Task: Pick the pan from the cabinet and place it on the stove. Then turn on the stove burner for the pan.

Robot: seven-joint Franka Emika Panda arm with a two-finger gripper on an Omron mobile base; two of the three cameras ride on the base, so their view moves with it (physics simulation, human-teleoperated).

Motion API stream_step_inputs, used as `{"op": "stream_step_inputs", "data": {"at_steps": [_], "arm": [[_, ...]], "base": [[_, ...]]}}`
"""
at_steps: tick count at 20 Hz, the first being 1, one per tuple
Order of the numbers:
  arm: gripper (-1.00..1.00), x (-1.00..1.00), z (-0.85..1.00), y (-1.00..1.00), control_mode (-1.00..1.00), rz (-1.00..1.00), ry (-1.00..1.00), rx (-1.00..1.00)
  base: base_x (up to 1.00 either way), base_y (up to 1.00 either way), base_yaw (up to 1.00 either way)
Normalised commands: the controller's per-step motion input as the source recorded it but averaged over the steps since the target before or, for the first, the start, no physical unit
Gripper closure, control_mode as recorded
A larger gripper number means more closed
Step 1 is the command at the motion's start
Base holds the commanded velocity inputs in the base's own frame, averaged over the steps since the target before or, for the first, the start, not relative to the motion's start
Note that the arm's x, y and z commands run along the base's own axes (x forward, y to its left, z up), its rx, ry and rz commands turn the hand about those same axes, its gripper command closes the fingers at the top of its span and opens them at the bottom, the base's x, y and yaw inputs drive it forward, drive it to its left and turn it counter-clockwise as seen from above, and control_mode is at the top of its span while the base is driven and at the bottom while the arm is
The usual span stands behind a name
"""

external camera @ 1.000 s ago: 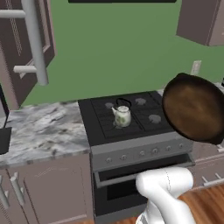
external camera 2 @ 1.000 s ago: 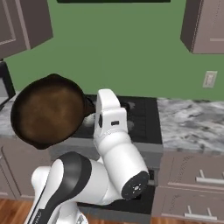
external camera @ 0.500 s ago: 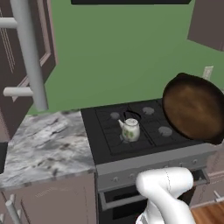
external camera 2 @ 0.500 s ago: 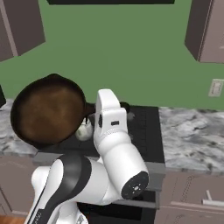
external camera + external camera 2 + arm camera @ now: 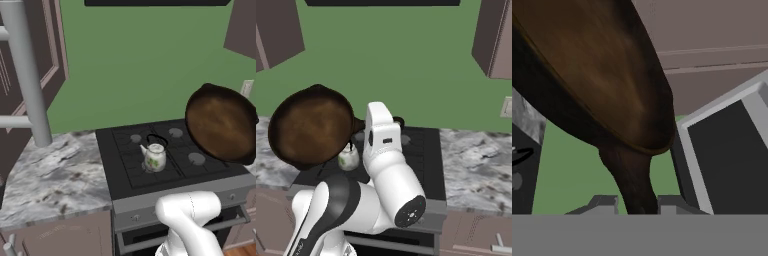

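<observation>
Green wall (image 5: 135,65) fills the upper middle of both base views, with a dark strip along the top edge. Mauve-brown cabinet (image 5: 30,75) at the left edge of the left base view, its door panelled, a long grey bar handle (image 5: 27,75) running down in front of it; further wall cabinets (image 5: 496,40) sit in the upper corners of the right base view. Grey marbled bench (image 5: 55,175) at lower left of the left base view, touching the stove's side; in the right base view it continues at right (image 5: 476,165). Black stove (image 5: 125,170) at centre, grates and grey burner caps (image 5: 196,158) on top, steel front with small knobs below. White arm (image 5: 386,170) rises across the lower centre of the right base view. Dark brown pan (image 5: 222,122) is in the air at the right edge of the left base view, tilted up on edge with its inside facing the camera, above the stove's right side; in the right base view it (image 5: 311,127) hangs at centre left. Small white kettle (image 5: 154,156) stands on the stove's middle. In the hand view the gripper (image 5: 639,205) is clamped on the pan's handle (image 5: 629,182), the fingers close against either side of it.

Against half a second earlier, the whole scene has shifted in both base views: the stove lies lower and the handle looms larger, so the cameras have moved.
</observation>
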Motion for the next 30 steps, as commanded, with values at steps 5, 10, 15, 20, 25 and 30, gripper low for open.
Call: {"op": "stream_step_inputs", "data": {"at_steps": [5,10,15,20,25,30], "arm": [[1.00,0.00,0.00,0.00,1.00,0.00,0.00,0.00],[1.00,0.00,0.00,0.00,1.00,0.00,0.00,0.00],[1.00,0.00,0.00,0.00,1.00,0.00,0.00,0.00],[1.00,0.11,-0.02,-0.32,-1.00,0.00,0.00,0.07],[1.00,0.24,-0.05,-0.62,-1.00,0.00,0.00,0.09],[1.00,0.24,-0.18,-0.34,-1.00,0.00,0.00,0.04]], "base": [[0.40,-0.29,0.04],[0.30,-0.20,0.02],[0.08,-0.11,0.00],[0.05,-0.13,0.00],[0.00,0.00,0.00],[0.00,0.00,0.00]]}}
